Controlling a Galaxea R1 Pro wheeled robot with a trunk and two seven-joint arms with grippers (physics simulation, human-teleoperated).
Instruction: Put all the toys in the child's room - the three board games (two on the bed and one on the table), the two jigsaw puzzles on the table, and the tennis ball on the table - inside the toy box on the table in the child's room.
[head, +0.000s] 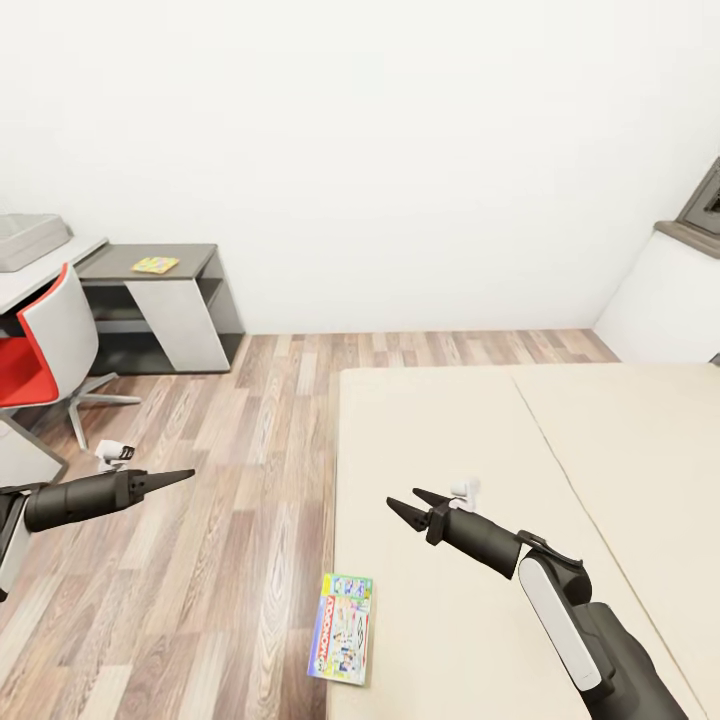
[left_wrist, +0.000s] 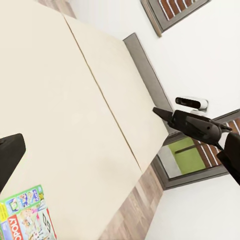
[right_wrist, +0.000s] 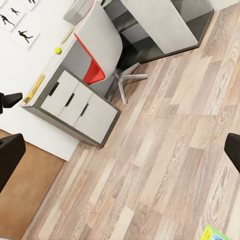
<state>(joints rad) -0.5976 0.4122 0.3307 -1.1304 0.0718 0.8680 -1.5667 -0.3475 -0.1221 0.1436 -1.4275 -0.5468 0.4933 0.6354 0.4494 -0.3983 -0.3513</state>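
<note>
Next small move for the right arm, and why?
Probably lower the right gripper back toward the board game at the bed's near edge. It hangs open and empty over the mattress beyond the box, which lies flat and untouched.

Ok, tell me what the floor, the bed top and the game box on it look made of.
Floor: matte wood planks, with visible grain and staggered seams. Bed: plain beige matte surface, probably fabric; a seam runs across it. Board game: thin printed box, likely cardboard, with bright, slightly glossy print.
</note>
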